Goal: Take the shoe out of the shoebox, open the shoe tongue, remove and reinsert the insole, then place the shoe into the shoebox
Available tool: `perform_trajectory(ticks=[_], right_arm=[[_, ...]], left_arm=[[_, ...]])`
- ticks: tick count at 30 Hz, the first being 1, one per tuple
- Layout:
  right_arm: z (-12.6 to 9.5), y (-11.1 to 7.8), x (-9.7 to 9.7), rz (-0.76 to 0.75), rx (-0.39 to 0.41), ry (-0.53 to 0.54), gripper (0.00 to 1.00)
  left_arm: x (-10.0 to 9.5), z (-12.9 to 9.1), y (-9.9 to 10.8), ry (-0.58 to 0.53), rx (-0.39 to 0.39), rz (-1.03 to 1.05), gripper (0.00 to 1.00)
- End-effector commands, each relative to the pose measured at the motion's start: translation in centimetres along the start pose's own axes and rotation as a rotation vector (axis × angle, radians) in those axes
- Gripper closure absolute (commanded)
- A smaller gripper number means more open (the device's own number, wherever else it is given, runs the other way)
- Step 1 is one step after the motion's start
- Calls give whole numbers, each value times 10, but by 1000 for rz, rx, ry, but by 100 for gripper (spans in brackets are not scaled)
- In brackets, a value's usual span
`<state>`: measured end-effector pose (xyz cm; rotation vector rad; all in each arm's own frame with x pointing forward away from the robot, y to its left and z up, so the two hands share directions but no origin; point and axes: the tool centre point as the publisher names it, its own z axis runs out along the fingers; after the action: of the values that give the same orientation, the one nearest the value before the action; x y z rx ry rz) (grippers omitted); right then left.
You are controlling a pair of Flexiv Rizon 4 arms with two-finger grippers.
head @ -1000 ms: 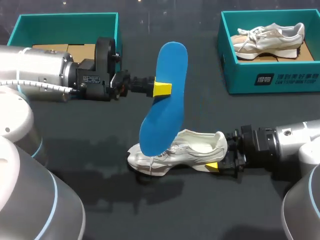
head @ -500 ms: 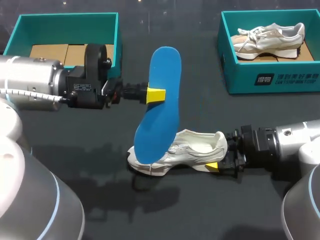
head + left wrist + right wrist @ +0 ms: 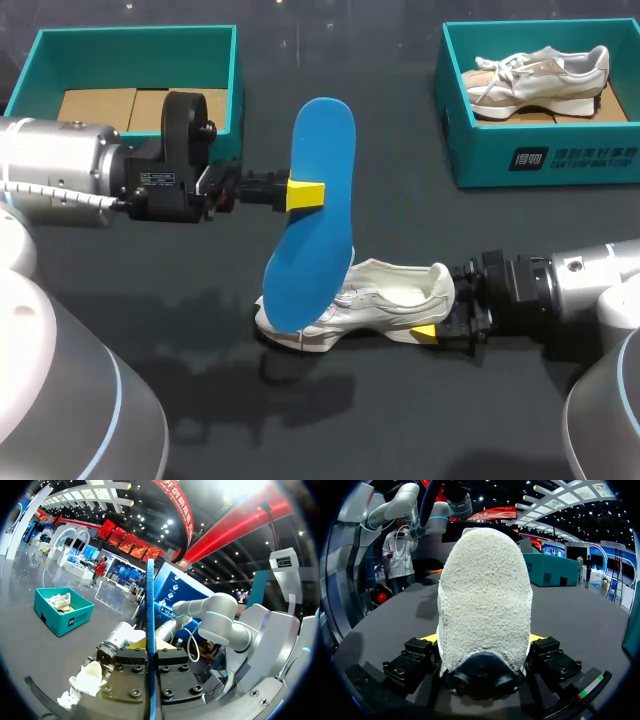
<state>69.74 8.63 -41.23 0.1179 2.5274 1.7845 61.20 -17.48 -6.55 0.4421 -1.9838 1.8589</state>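
Head view: at ten o'clock on the counter (image 3: 400, 220) stood an open teal shoebox (image 3: 130, 40) with brown cardboard (image 3: 100, 103) lying in it. The left arm (image 3: 60, 165) came in from nine o'clock, just in front of that box. Its end effector (image 3: 305, 193) was narrowed onto the blue insole (image 3: 318, 150), pinching one long edge near mid-length. The insole was held clear above the counter, nearly upright, with its upper end toward twelve o'clock. Its lower end overlapped the toe part of the white shoe (image 3: 385, 300) as seen from above. The shoe sat sole-down near the counter's middle, toe toward nine o'clock and heel toward three o'clock. The right end effector (image 3: 432, 325) clasped the heel from two sides, with one yellow tip showing at the shoe's five o'clock. The right arm (image 3: 570, 290) came in from three o'clock. At two o'clock stood a second teal shoebox (image 3: 545, 160) with another pale shoe (image 3: 540, 70) inside it. In the left wrist view the insole appeared edge-on, a thin blue strip gripped between the two fingers, and the white shoe lay on the counter beside and below them. In the right wrist view the shoe's fleecy heel filled the gap between the fingers, which stood fairly wide apart and pressed against its two sides.
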Motion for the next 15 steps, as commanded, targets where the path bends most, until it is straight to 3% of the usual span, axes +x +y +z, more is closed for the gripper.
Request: perform_trajectory(ticks=[1,2,3,4,8,15], right_arm=[[1,1,1,1,4,0,100],[1,1,1,1,4,0,94],[1,2,0,-1,22,16,73],[0,2,0,2,45,30,0],[-6,4,0,1,90,34,0],[-27,5,5,18,236,82,0]], left_arm=[[1,0,1,-2,2,1,100],[1,0,1,-2,2,1,100],[1,0,1,-2,2,1,100],[1,0,1,-2,2,1,100],[1,0,1,-2,2,1,100],[1,0,1,-2,2,1,100]])
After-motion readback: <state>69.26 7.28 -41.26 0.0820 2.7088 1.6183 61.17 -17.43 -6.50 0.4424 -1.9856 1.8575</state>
